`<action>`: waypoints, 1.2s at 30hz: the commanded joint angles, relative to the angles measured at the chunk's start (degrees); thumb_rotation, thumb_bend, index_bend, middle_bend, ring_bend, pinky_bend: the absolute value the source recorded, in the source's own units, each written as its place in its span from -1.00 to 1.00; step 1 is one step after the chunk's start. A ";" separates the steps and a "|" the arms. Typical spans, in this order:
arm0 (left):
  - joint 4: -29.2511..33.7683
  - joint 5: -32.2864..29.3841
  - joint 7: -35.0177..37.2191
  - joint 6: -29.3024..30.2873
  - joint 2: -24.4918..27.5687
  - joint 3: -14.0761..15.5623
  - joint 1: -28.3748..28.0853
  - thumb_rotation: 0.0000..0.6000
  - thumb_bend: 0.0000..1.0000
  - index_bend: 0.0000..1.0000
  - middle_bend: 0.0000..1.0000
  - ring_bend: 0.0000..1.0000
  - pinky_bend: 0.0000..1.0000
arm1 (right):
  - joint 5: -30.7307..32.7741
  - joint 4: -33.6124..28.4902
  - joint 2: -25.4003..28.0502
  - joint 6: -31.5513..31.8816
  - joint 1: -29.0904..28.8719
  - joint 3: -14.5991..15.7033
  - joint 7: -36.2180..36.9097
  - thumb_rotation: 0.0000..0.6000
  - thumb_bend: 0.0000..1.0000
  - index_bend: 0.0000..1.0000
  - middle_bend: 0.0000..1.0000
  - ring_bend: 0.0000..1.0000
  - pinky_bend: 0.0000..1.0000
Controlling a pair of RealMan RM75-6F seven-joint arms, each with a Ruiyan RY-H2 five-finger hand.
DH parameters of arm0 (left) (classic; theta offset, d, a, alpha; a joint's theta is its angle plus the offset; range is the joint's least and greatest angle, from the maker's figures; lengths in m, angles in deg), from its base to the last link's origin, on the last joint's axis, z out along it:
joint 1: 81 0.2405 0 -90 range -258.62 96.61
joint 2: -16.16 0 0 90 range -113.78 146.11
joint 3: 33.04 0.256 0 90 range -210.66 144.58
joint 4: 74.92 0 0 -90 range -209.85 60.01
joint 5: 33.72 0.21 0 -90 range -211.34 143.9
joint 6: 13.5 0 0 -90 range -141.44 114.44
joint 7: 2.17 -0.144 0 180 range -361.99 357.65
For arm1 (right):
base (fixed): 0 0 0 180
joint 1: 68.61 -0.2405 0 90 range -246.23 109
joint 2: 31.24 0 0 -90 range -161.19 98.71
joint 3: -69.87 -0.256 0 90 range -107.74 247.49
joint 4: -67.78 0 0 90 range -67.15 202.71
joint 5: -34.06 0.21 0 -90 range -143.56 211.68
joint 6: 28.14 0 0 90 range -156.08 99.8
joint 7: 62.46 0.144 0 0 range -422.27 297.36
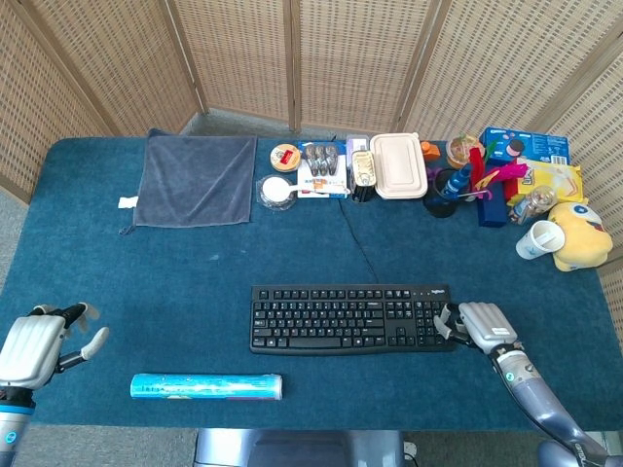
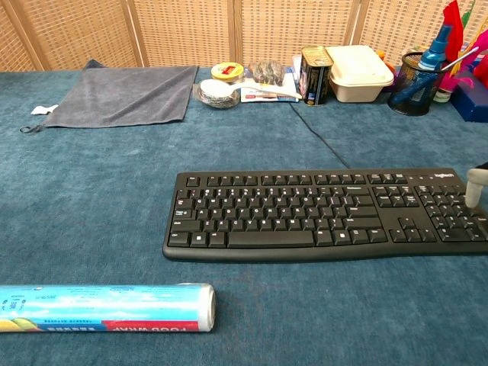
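A black keyboard (image 1: 350, 317) lies in the middle of the blue table; the chest view shows it too (image 2: 320, 215). My right hand (image 1: 477, 324) is at its right end, back up, fingers bent toward the edge. One fingertip (image 2: 474, 187) stands over the number pad in the chest view; whether it presses a key is unclear. Close to the front left corner my left hand (image 1: 39, 341) hovers with fingers apart, holding nothing. A blue roll of food wrap (image 1: 206, 386) lies just right of it, also in the chest view (image 2: 107, 308).
A grey towel (image 1: 198, 178) lies at the back left. Along the back edge stand tins, a beige lunch box (image 1: 398, 164), a pen cup (image 1: 450, 185), snack boxes, a paper cup (image 1: 538, 239) and a yellow plush (image 1: 582, 235). The keyboard cable (image 1: 358, 238) runs back.
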 commanded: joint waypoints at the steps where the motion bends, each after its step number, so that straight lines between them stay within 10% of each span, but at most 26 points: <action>1: -0.04 -0.05 0.00 -0.05 -0.02 0.03 -0.02 -1.00 -0.56 -0.18 0.07 0.17 -0.29 | 0.48 0.48 -0.28 -0.21 -0.22 0.18 -0.17 -1.00 -0.01 -0.22 0.65 0.77 0.34; 36: -1.35 0.31 1.51 0.68 -0.37 0.39 0.31 -1.00 -0.56 -0.17 0.07 0.17 -0.29 | -0.93 -5.63 4.36 6.56 1.08 -0.49 0.62 -1.00 -0.01 -0.23 0.64 0.77 0.35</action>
